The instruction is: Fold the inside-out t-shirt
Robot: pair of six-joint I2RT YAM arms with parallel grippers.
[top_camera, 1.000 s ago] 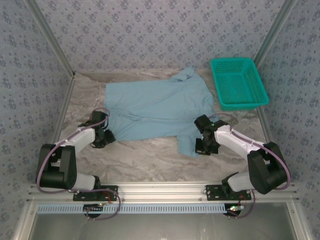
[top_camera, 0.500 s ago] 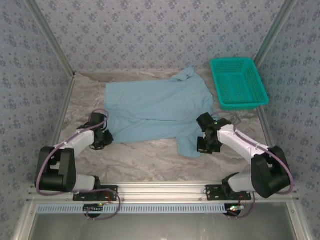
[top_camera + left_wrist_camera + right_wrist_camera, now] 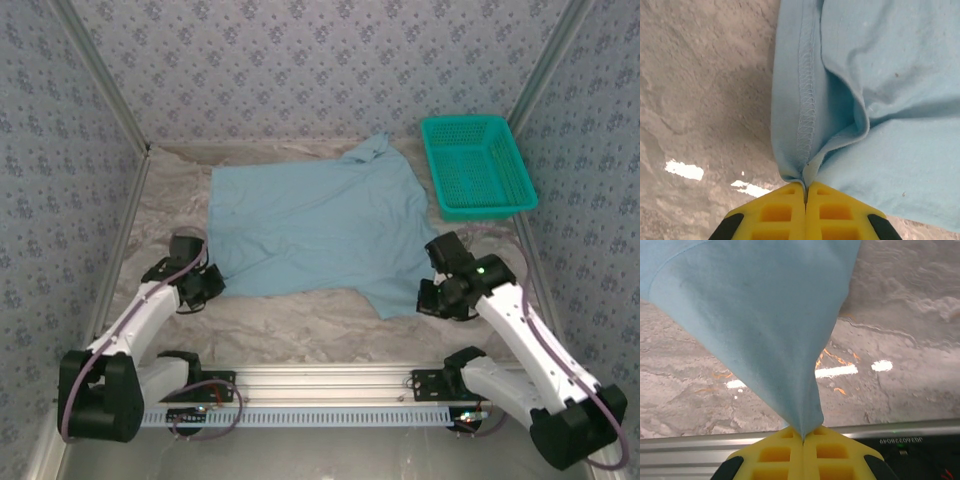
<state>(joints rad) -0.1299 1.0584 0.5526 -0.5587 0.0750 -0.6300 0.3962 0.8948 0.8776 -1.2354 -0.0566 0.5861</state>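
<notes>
The light-blue t-shirt lies spread out in the middle of the grey table, between the two arms. The left gripper is pinched tight on the shirt's near left corner, right where the stitched hem ends. The right gripper is pinched tight on the near right corner, and the cloth fans out from its yellow fingers. The teal basket sits at the far right of the table, just beside the shirt. You can see its mesh floor all the way across
</notes>
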